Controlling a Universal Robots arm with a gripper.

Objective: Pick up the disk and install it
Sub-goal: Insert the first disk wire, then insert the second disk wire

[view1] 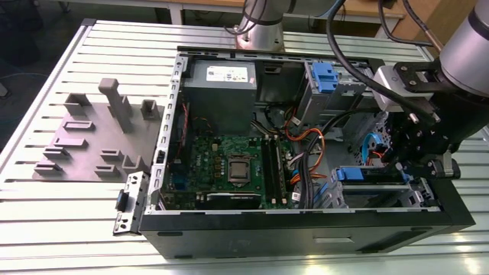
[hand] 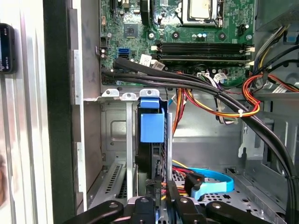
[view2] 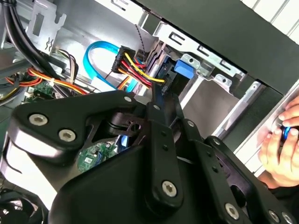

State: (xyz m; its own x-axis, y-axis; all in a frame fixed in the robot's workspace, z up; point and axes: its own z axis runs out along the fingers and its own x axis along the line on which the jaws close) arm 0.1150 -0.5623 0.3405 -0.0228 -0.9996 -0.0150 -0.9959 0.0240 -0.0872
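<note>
Fingers of my black gripper point(hand: 156, 205) look pressed in on either side of the disk point(hand: 152, 140), the flat drive in its blue plastic carrier, which stands on edge in the metal drive bay point(hand: 114, 140) of the open black computer case point(view1: 306, 229); in the first wrist view its blue end tab points toward the green motherboard point(hand: 187, 28) and the black finger linkages meet tight against the drive's near end. From the exterior view I see the gripper point(view1: 416, 172) down inside the case at the corner on the exterior view's right, with the blue tab of the disk point(view1: 350, 174) just beside it. A second blue-tabbed drive carrier point(view1: 324, 77) sits in the upper bay, well apart. Bundled black cables point(hand: 196, 86) and red, yellow and orange power wires point(hand: 233, 109) run past the bay, and a light blue flat data cable point(hand: 212, 182) curls near the gripper. On the slatted metal table point(view1: 77, 195), the grey slotted plastic holder point(view1: 99, 132) lies at the exterior view's left. In the second wrist view a person's hand point(view2: 280, 149) rests beyond the case wall.
</note>
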